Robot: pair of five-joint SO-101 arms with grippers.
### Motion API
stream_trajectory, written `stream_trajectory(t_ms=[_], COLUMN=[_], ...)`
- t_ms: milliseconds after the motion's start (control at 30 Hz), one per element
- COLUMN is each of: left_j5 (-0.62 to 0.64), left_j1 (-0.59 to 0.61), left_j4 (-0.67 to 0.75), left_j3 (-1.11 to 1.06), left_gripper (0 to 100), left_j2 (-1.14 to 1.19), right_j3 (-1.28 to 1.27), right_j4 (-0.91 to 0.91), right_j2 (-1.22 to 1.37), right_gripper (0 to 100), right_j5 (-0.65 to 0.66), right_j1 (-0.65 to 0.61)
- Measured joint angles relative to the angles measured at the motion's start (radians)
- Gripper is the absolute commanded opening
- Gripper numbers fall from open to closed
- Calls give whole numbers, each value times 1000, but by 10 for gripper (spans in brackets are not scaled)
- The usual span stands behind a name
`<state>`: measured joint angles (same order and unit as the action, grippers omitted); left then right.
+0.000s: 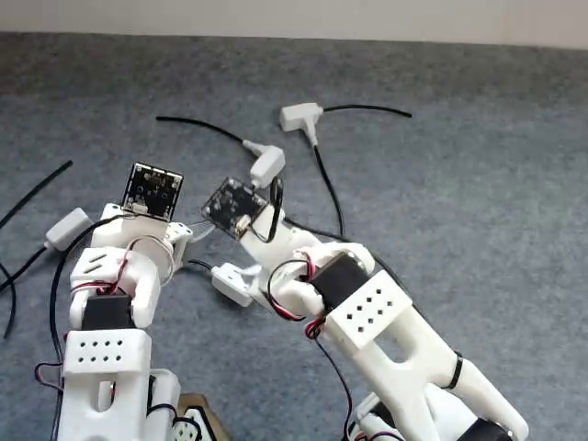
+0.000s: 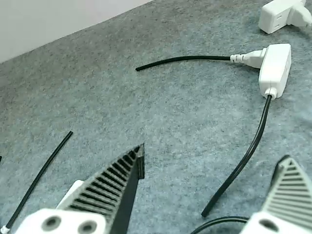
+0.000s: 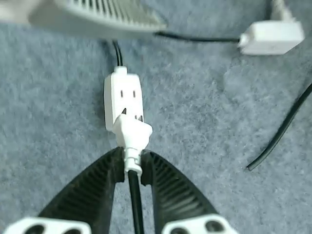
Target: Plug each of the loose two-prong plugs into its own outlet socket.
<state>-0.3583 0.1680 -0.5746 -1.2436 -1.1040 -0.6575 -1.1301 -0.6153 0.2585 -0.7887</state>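
Centrally, right pincer (image 3: pixel 131 156) pinching plug (image 3: pixel 131 134) at socket (image 3: pixel 122 95) end — left pincer (image 2: pixel 214 152) spread, open carpet (image 2: pixel 146 107) beyond.

Four sockets (image 3: pixel 121 95) (white), four plugs (image 3: pixel 132 132)

Rough-piled grey carpet (image 1: pixel 478 184); smooth white plastic plug (image 3: pixel 131 134); matt black cord (image 2: pixel 248 156).

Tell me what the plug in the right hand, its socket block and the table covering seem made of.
Plug: smooth white moulded plastic, slightly glossy, with rounded edges. Socket block: likely the same white plastic, with crisp slots. Table covering: grey short-pile carpet or felt, by its fuzzy flecked texture.
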Motion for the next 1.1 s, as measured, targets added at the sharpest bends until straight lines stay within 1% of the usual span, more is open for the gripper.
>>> stream_trajectory(t_ms=[167, 400, 633, 767, 900, 1000, 1100], left_j5=[0, -40, -40, -37, -69, -81, -84], left_j1=[6, 6, 6, 9, 9, 12, 35], left_j4=[15, 84, 95, 44, -37, -109, -141], left_j3=[-43, -186, -258, -301, -301, -278, -239], left_gripper=[403, 403, 403, 403, 403, 403, 403], left_j2=[3, 3, 3, 0, -11, -12, 3], right_j3=[5, 149, 241, 241, 241, 241, 241], right_j4=[-44, -167, -258, -264, -264, -276, -276], right_j2=[0, -2, -2, -2, -2, -2, -2], right_gripper=[8, 8, 8, 8, 8, 8, 8], right_j5=[64, 80, 80, 80, 80, 80, 80], right_j1=[2, 2, 84, 103, 103, 103, 104])
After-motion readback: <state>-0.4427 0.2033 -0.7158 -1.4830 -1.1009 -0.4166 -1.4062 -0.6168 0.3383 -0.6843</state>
